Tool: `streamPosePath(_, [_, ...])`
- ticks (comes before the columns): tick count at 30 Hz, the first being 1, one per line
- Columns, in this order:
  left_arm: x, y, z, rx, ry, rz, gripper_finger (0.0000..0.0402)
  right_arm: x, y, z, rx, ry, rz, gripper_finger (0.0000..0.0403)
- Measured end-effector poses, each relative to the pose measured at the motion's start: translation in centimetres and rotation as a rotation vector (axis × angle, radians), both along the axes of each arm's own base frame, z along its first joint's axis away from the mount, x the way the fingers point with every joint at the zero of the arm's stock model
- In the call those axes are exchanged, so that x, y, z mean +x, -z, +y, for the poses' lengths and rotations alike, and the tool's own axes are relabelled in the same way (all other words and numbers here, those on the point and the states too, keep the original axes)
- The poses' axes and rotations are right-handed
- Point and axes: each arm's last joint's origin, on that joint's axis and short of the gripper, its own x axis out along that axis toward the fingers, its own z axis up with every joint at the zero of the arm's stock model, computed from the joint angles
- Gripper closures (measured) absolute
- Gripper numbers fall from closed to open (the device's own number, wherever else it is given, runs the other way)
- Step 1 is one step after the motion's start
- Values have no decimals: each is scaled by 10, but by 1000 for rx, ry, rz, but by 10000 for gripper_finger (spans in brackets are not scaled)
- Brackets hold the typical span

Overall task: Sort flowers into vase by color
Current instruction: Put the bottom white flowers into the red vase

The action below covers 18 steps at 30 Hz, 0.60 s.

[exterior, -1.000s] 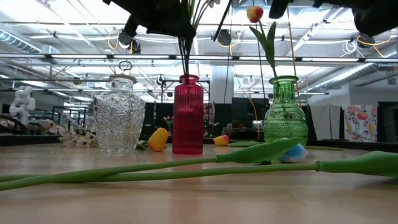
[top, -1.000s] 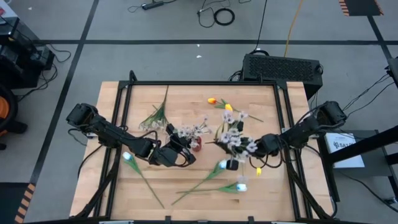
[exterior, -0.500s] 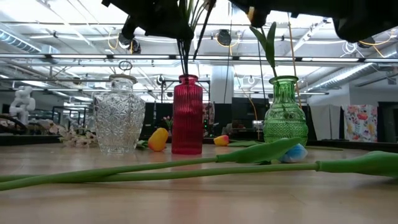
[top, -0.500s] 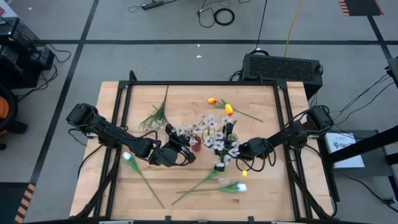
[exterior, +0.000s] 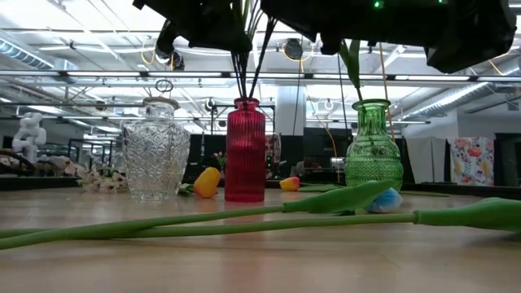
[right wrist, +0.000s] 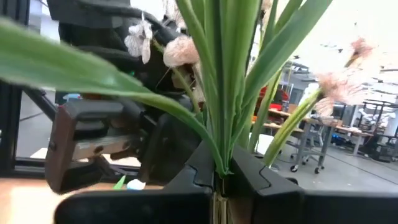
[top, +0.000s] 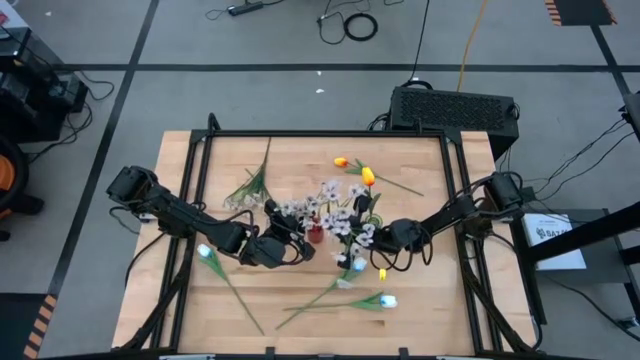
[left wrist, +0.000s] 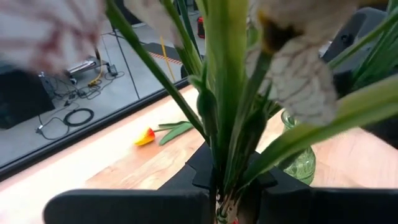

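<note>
Because our right jaws (right wrist: 217,177) are clamped on a spray of pale pink-white blossoms (top: 345,215) whose stems already angle into the mouth of the red vase (exterior: 245,150), the danger lies in crowding: our left jaws (left wrist: 227,186) grip a second blossom spray (top: 295,210) in that same neck, just beside ours. If we let go before the stems seat, the spray may tip out onto the desk (top: 420,300); if we push on, we may knock the left arm's bunch or rock the vase. The green vase (exterior: 374,146), holding an orange tulip, stands close behind our right jaws and could be brushed. Compared with a second ago, our right jaws have carried their spray leftward from over the green vase to the red one, while the left jaws have not moved.
</note>
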Motion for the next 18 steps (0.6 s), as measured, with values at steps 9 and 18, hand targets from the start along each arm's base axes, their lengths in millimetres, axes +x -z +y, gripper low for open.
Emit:
streamPosePath(9, [0, 0, 0, 3, -9, -2, 368, 4, 6, -8, 51, 1, 50, 394])
streamPosePath(18, [0, 0, 0, -5, -12, -9, 368, 7, 13, -14, 68, 13, 115, 383])
